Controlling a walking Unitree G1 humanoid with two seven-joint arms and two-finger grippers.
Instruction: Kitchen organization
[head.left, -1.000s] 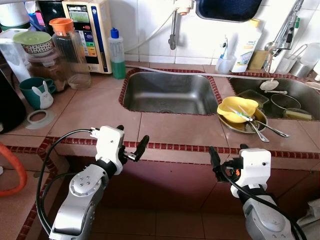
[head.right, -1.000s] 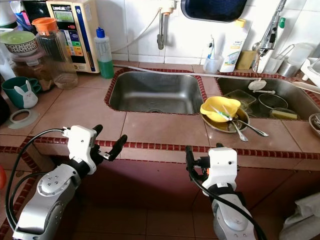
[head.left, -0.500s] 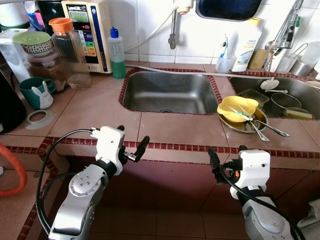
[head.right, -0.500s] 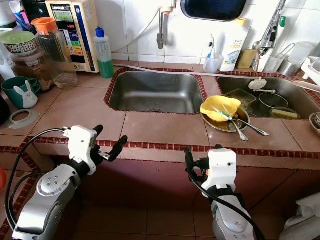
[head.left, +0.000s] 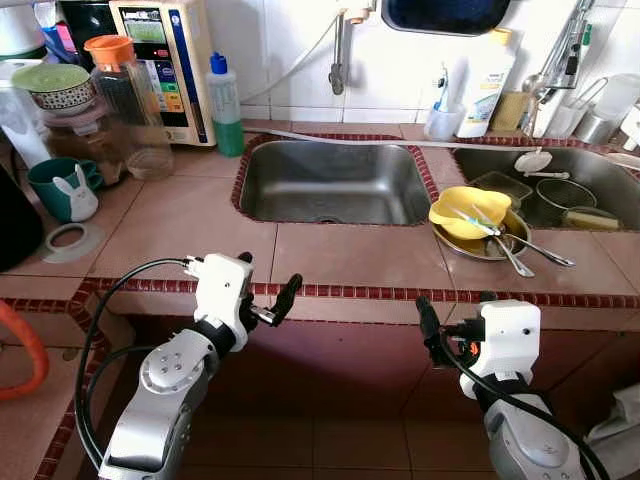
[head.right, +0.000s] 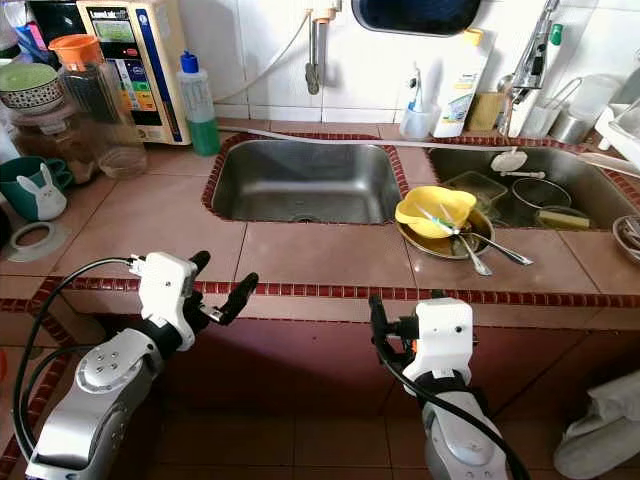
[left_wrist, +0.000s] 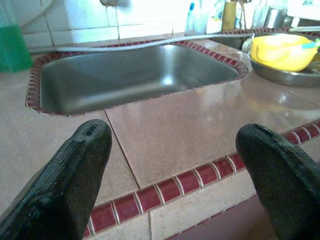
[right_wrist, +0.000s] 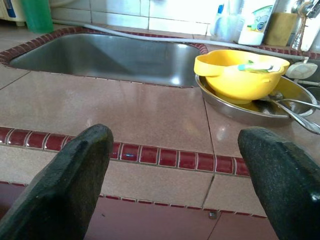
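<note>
**Both grippers parked at the counter edge, dishes over on the right**

So the robot is standing in front of a tiled counter (head.left: 190, 225) with red trim. The left gripper (head.left: 265, 296) hangs just above the front edge, fingers spread wide, nothing in them. The right gripper (head.left: 452, 322) sits at about the same height further right, and its wrist view shows its fingers (right_wrist: 60, 185) spread wide too, also empty.

The stuff to tidy: a yellow bowl (head.left: 468, 213) sits in a metal plate (head.left: 490, 250) on the counter, between the empty left sink (head.left: 330, 180) and the right sink (head.left: 560, 190). Some spoons (head.left: 525, 258) lie across the plate, and a light green utensil (head.left: 470, 222) rests in the bowl. That pile lies beyond the right gripper, up on the counter and slightly to its right, well apart from it. It's much further from the left gripper, off toward the robot's right.

Far left corner has a jar with an orange lid (head.left: 128, 100), a teal mug (head.left: 52, 185) and a green bottle (head.left: 225, 110).
</note>
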